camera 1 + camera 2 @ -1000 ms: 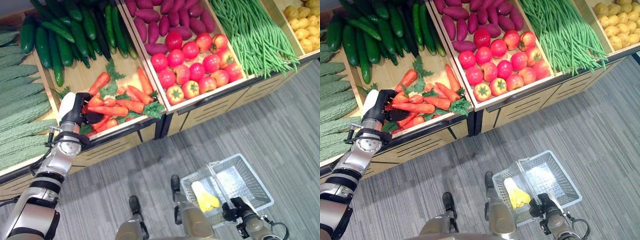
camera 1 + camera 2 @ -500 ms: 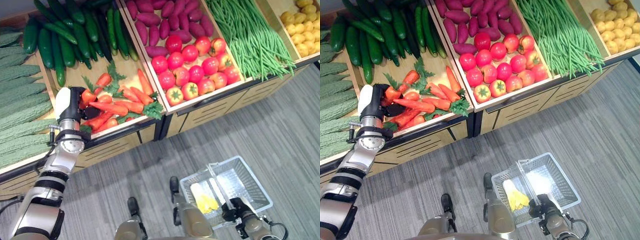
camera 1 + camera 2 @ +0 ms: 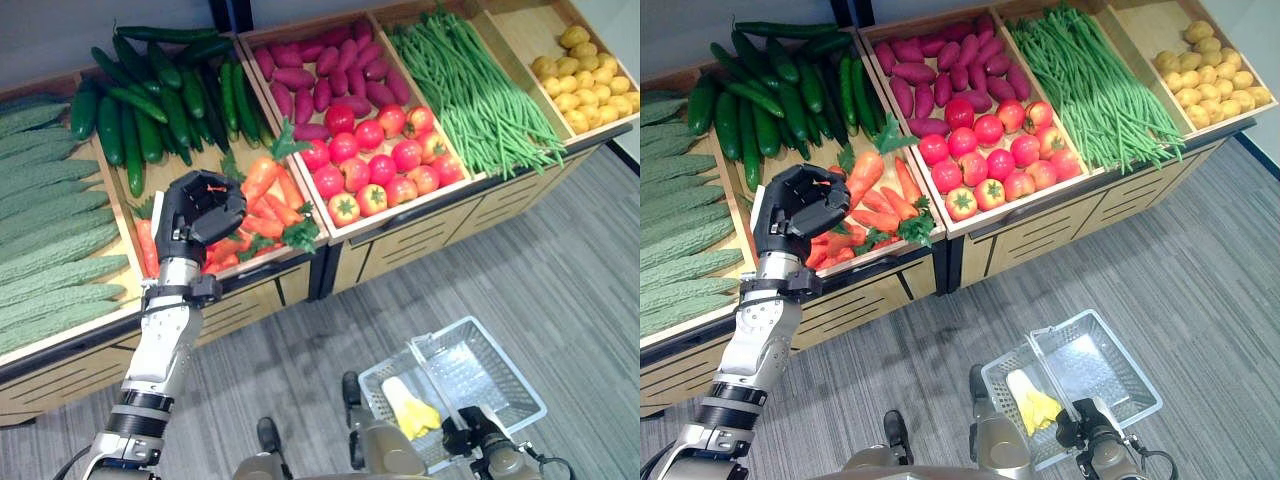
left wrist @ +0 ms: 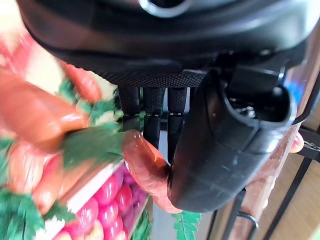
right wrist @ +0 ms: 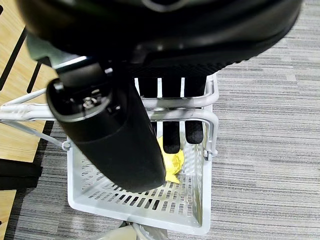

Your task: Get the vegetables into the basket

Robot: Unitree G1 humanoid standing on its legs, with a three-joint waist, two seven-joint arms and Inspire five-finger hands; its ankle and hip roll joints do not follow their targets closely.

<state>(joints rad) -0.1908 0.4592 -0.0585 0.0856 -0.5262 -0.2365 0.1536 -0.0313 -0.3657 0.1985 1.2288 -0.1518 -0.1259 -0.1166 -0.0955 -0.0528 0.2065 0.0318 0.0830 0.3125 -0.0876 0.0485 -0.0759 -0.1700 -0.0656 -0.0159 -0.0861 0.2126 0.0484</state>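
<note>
The left hand (image 3: 205,212) is raised above the carrot bin with its fingers (image 4: 150,117) and thumb curled round a carrot (image 4: 147,170), which the left wrist view shows pinched against the thumb, its green top trailing to one side. So one vegetable has been picked but not delivered: it hangs over the heap of carrots (image 3: 265,205) on the stand (image 3: 400,235), well apart from the basket (image 3: 500,375). The basket hangs low over the grey floor (image 3: 560,260), the right hand (image 5: 125,135) closed round its wire handle (image 5: 175,116). Inside it lies a yellow item (image 3: 410,405), which I cannot identify for sure; otherwise its white mesh bottom looks bare. I judge the task to be at an early stage, with at most one item in. The carrot has yet to be carried across and dropped in, and the cucumbers (image 3: 150,100), tomatoes (image 3: 385,165), green beans (image 3: 470,90) and the rest lie in their bins.
</note>
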